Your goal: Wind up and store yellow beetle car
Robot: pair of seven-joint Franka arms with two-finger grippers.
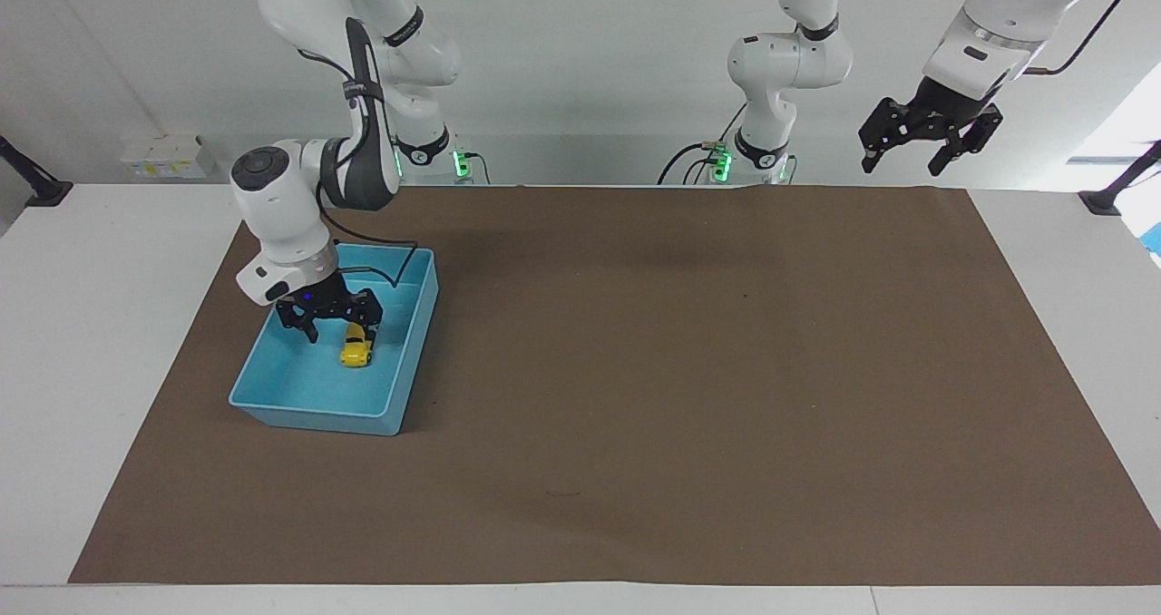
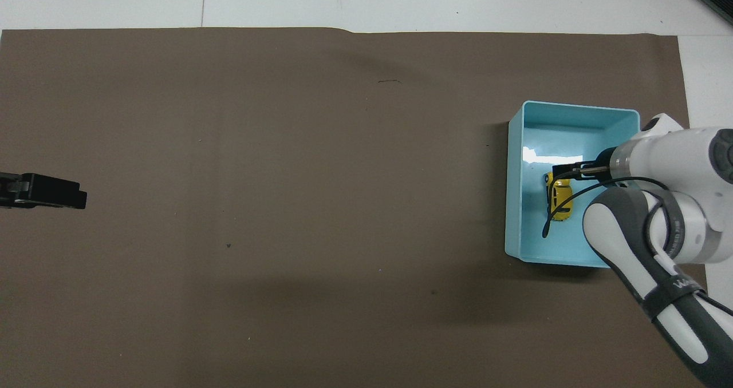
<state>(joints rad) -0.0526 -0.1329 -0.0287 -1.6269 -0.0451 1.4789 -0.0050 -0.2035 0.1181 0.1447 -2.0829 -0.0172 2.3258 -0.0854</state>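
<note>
The yellow beetle car (image 1: 356,346) lies on the floor of a light blue bin (image 1: 308,413) at the right arm's end of the table. It also shows in the overhead view (image 2: 560,196), partly crossed by a black cable. My right gripper (image 1: 334,329) is open inside the bin, just above and beside the car, with nothing between its fingers. In the overhead view the right gripper (image 2: 578,169) shows at the end of its own arm. My left gripper (image 1: 907,157) waits open and empty, raised high at the left arm's end of the table.
A brown mat (image 1: 689,370) covers most of the white table. The bin (image 2: 515,205) stands on the mat near its edge. The left gripper's tip (image 2: 57,190) shows at the edge of the overhead view.
</note>
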